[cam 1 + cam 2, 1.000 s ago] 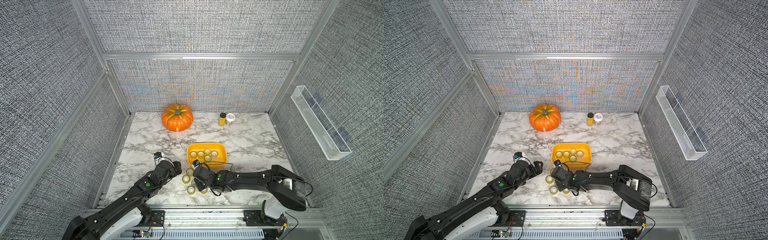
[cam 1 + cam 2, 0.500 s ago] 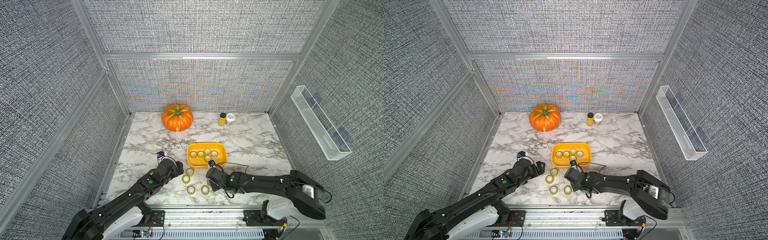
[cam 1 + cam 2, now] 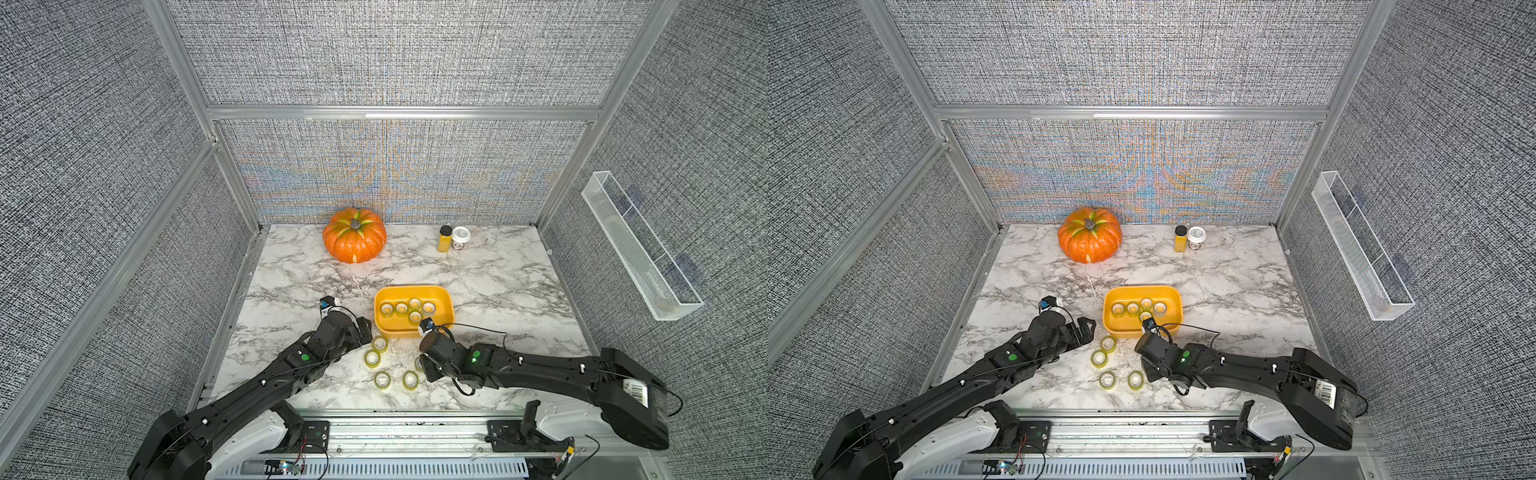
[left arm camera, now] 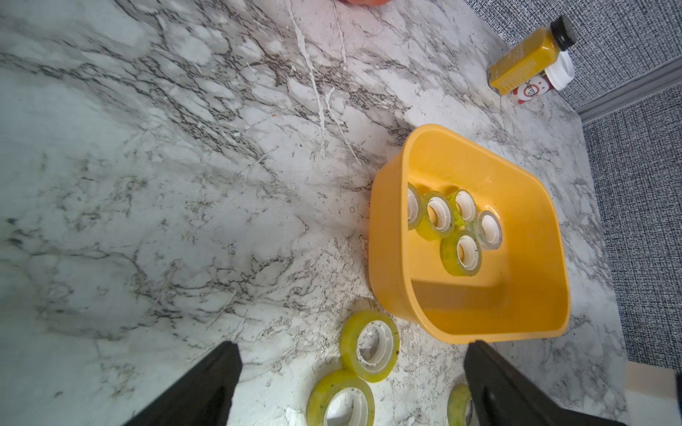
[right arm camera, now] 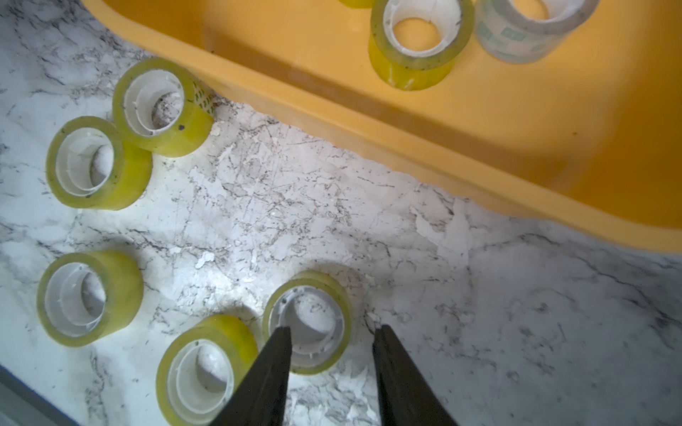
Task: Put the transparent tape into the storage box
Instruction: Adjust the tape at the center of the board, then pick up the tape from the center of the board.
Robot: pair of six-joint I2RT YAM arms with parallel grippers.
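Observation:
The storage box (image 3: 411, 288) is a yellow tub at the table's middle front, and several rolls of transparent tape (image 3: 402, 308) stand inside it. Several more rolls (image 3: 372, 358) lie flat on the marble in front of it. My right gripper (image 3: 426, 368) hangs just over the rightmost loose roll (image 5: 313, 280). Its jaws are open, with one fingertip above the roll's core and the other beyond its edge. My left gripper (image 3: 365, 328) is wide open left of the box, with nothing between its fingers, well above the table.
An orange pumpkin (image 3: 354, 235) stands at the back. A yellow bottle (image 3: 444, 240) and a white-lidded jar (image 3: 460, 236) stand at the back right. A clear trough (image 3: 640, 245) hangs on the right wall. A metal rail (image 3: 395, 415) runs along the table's front.
My right gripper has moved right, from the left rolls to the rightmost loose roll by the box's front. The left gripper has edged towards the box. The loose rolls lie about where they were.

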